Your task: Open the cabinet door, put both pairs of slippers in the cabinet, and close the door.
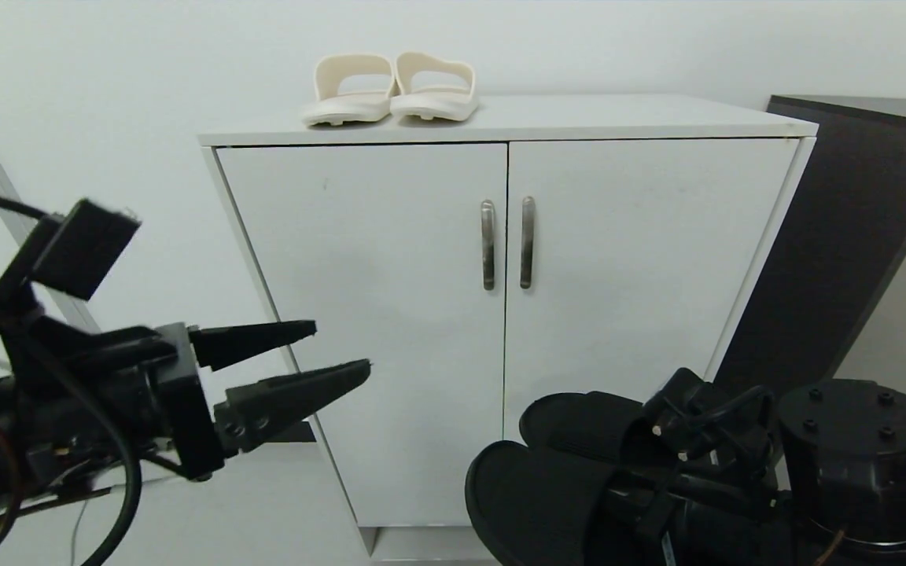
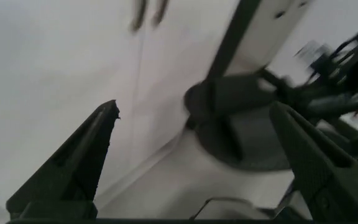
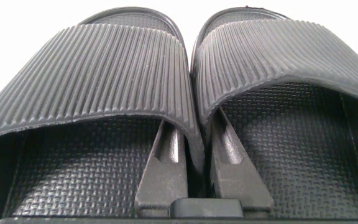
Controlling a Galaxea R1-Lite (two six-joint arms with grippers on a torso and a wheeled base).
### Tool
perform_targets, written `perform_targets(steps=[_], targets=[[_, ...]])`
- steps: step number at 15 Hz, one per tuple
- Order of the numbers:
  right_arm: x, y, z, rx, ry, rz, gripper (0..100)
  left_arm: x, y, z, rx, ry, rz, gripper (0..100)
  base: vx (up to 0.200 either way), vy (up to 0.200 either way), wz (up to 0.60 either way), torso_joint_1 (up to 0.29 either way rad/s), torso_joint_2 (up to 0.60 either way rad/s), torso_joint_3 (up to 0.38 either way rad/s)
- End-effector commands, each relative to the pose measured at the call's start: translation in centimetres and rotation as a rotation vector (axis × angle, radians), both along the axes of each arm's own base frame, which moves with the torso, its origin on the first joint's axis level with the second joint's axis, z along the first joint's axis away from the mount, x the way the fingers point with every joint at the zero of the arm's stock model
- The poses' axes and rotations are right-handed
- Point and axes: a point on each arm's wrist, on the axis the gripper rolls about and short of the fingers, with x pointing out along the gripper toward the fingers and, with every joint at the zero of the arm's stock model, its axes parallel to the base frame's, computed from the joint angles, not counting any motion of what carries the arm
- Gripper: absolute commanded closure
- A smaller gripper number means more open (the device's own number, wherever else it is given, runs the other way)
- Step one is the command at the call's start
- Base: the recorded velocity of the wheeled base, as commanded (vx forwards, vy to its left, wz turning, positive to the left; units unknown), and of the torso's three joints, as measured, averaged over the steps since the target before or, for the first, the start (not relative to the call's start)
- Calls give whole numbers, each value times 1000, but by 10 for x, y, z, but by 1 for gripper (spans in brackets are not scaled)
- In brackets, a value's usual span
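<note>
Cabinet (image 1: pixel 642 259) at centre frame, both doors closed. Cream slippers (image 1: pixel 390 90) sit on its top, upper centre. Left gripper (image 1: pixel 343 346), lower left: jaws open, empty. Right gripper (image 3: pixel 197 174), lower right: jaws clamped on black slippers (image 1: pixel 547 487).

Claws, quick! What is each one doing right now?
Left claw: open, empty.
Right claw: shut on the black slippers.

My white cabinet (image 1: pixel 618 118) stands at 12 o'clock, both doors (image 1: pixel 359 330) shut. A cream pair (image 1: pixel 390 90) of slippers sits side by side on its top. The black pair (image 1: pixel 563 472), ribbed straps pinched together in my right claw (image 3: pixel 194 165), hangs at 5 o'clock.
</note>
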Motion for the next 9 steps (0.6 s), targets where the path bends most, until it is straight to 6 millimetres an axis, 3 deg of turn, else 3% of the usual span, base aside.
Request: perform_targets(steps=[1, 6, 9], targets=[[0, 0, -1, -1, 3, 0, 100, 26, -36, 11, -13, 32, -102, 0, 0, 0, 0, 0, 0, 0], [0, 1, -8, -20, 28, 17, 100, 72, -86, 23, -31, 47, -186, 0, 0, 0, 0, 0, 0, 0], [0, 1, -10, -26, 33, 20, 100, 82, -96, 29, -91, 114, -372, 0, 0, 0, 0, 0, 0, 0]])
